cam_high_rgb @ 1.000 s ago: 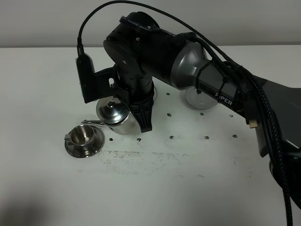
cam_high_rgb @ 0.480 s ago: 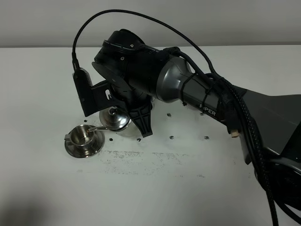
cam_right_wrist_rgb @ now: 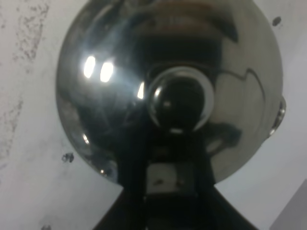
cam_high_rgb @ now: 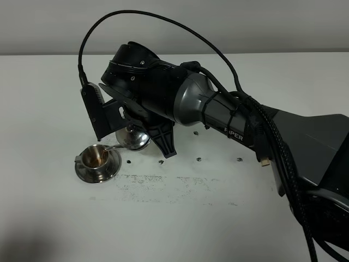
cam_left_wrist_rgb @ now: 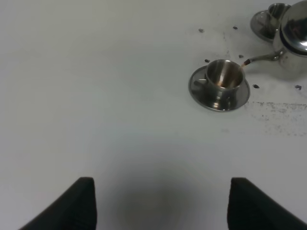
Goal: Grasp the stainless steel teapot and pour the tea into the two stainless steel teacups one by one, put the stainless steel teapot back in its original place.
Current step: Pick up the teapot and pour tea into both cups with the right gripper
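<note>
Tilted stainless steel teapot [cam_high_rgb: 136,140] clenched in right pincer [cam_high_rgb: 155,135], spout [cam_left_wrist_rgb: 261,58] over teacup [cam_high_rgb: 97,157] holding brown tea [cam_left_wrist_rgb: 221,82]; left pincer [cam_left_wrist_rgb: 163,206] released above surface [cam_left_wrist_rgb: 96,96].

The right arm [cam_high_rgb: 218,112] reached across to the left side, wrist bent down, its pincer [cam_high_rgb: 158,135] clamped on the stainless steel teapot [cam_high_rgb: 135,141]. The left pincer [cam_left_wrist_rgb: 162,205] hung with its fingers spread wide.

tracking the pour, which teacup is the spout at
The teacup holding brownish liquid, spout tip at its rim; the other teacup sits beyond the teapot.
</note>
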### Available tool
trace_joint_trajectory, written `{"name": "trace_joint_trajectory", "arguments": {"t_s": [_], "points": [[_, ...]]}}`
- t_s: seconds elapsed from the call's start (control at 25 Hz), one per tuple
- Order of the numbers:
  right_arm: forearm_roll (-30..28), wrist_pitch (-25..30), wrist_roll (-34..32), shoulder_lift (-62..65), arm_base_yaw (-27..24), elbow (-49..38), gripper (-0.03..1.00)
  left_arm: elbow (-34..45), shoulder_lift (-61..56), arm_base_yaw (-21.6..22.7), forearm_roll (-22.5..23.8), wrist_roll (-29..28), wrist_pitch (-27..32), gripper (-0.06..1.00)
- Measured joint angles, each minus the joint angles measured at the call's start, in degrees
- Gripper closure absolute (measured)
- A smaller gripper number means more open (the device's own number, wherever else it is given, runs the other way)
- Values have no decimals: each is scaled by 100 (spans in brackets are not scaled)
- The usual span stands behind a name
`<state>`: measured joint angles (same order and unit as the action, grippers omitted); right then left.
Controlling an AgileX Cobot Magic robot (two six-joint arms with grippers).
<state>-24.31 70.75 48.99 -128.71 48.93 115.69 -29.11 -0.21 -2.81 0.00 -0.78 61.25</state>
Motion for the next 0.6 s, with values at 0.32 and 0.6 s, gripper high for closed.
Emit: {"name": "trace_joint_trajectory", "arguments": {"t_s": [0.32, 0.6], "points": [[-74, -121, -108, 0, 40, 0, 76, 0, 0, 0, 0, 0, 0, 39], [-260, -236, -108, 0, 139, 0, 76, 0, 0, 0, 0, 0, 0, 39]]}}
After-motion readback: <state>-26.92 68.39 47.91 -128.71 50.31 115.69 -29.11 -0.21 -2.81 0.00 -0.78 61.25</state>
